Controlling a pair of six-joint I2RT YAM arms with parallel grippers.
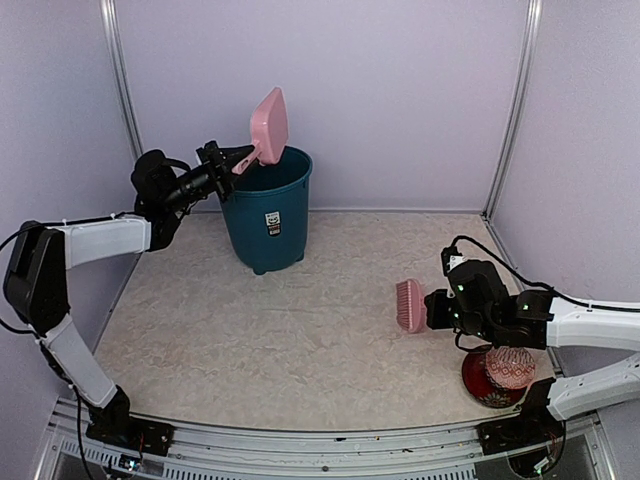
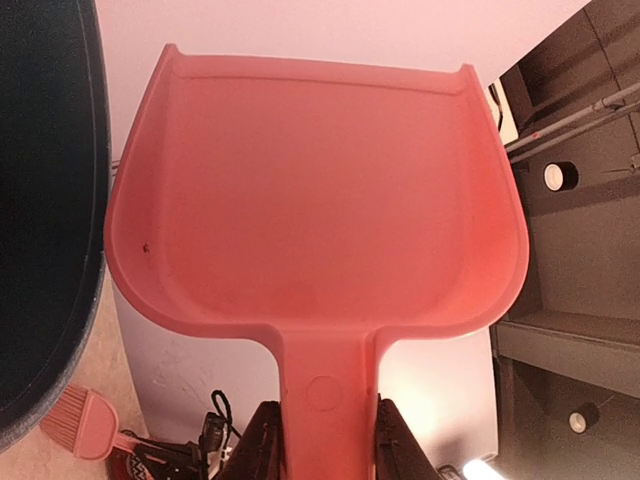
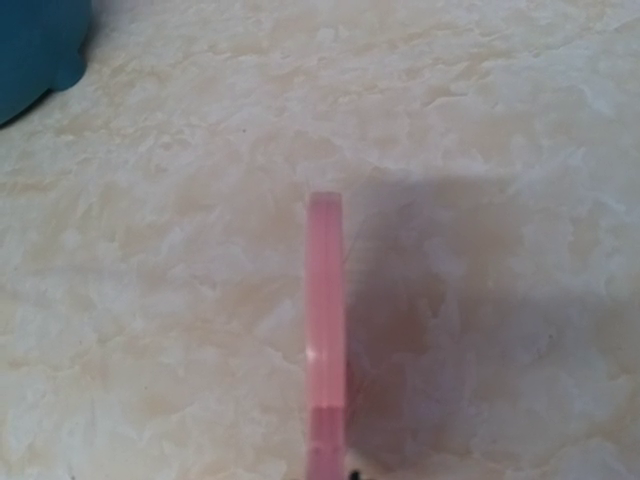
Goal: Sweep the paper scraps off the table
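My left gripper clamps the dustpan handle above the bin. My right gripper clamps the brush over the table.

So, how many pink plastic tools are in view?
2: the dustpan in the left gripper above the teal bin, the brush in the right gripper over the table.

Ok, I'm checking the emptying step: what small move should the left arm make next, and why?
Probably draw the pale pink plastic dustpan back from the teal plastic bin and lower it toward the beige marbled table: the left gripper holds it tipped up over the rim, and its scoop looks empty.
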